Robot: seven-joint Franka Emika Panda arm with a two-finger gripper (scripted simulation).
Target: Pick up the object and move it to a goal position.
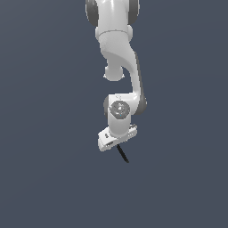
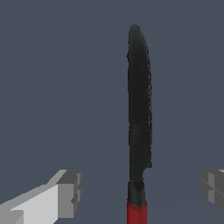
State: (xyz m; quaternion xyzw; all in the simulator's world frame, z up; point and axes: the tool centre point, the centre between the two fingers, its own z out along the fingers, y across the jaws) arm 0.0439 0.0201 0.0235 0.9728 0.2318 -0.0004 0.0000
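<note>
The object (image 2: 139, 100) is a thin knife-like stick, mostly black with a short red end (image 2: 136, 212). In the wrist view it lies between my two fingers, touching neither. The grey pads (image 2: 70, 192) stand far apart on either side of it, so my gripper (image 2: 141, 190) is open. In the exterior view the white gripper (image 1: 116, 140) hangs low at the end of the arm. The object's black part (image 1: 123, 155) sticks out from under it towards the exterior view's right. Its red end is hidden there.
The white arm (image 1: 116, 53) comes down from the top of the exterior view. A plain dark grey-blue surface (image 1: 44, 156) surrounds the gripper and the object.
</note>
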